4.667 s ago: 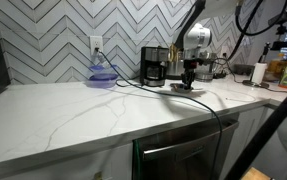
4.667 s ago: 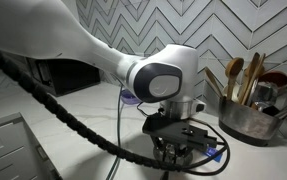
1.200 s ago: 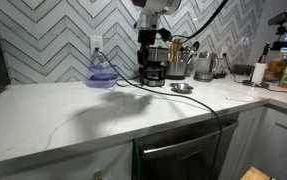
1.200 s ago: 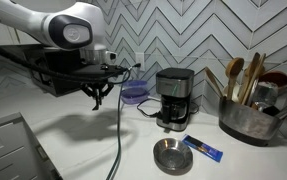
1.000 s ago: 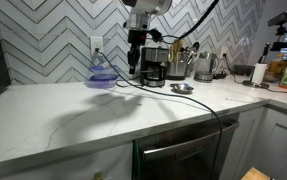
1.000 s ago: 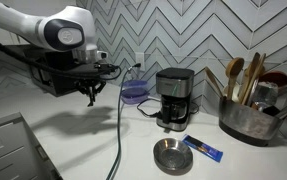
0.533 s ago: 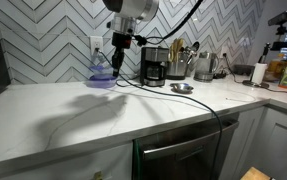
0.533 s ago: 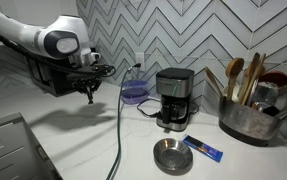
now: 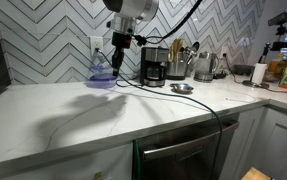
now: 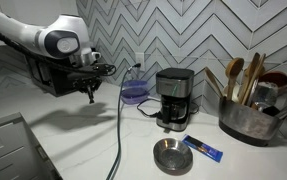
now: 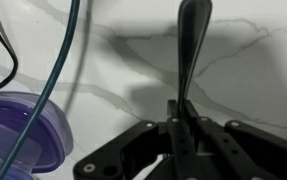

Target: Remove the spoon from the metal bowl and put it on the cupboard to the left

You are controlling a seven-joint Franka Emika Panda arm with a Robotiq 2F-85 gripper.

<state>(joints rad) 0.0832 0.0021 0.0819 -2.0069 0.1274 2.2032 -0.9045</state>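
My gripper (image 9: pixel 116 60) hangs above the white marble counter (image 9: pixel 73 110), just beside a purple bowl (image 9: pixel 102 75), and shows in both exterior views (image 10: pixel 91 93). In the wrist view the gripper (image 11: pixel 181 135) is shut on the handle of a dark spoon (image 11: pixel 191 40), which points down at the counter, with the purple bowl (image 11: pixel 18 135) at the left. The metal bowl (image 10: pixel 171 156) sits empty on the counter far from the gripper, in front of the coffee maker; it also shows in an exterior view (image 9: pixel 182 88).
A black coffee maker (image 10: pixel 173 95) stands by the wall. A blue packet (image 10: pixel 205 149) lies next to the metal bowl. A metal pot with wooden utensils (image 10: pixel 245 115) stands beyond it. A dark cable (image 10: pixel 119 140) trails across the counter. An orange tub stands at the counter's end.
The arm has carried the spoon away from the coffee maker to beside the purple bowl. It is moving slowly now.
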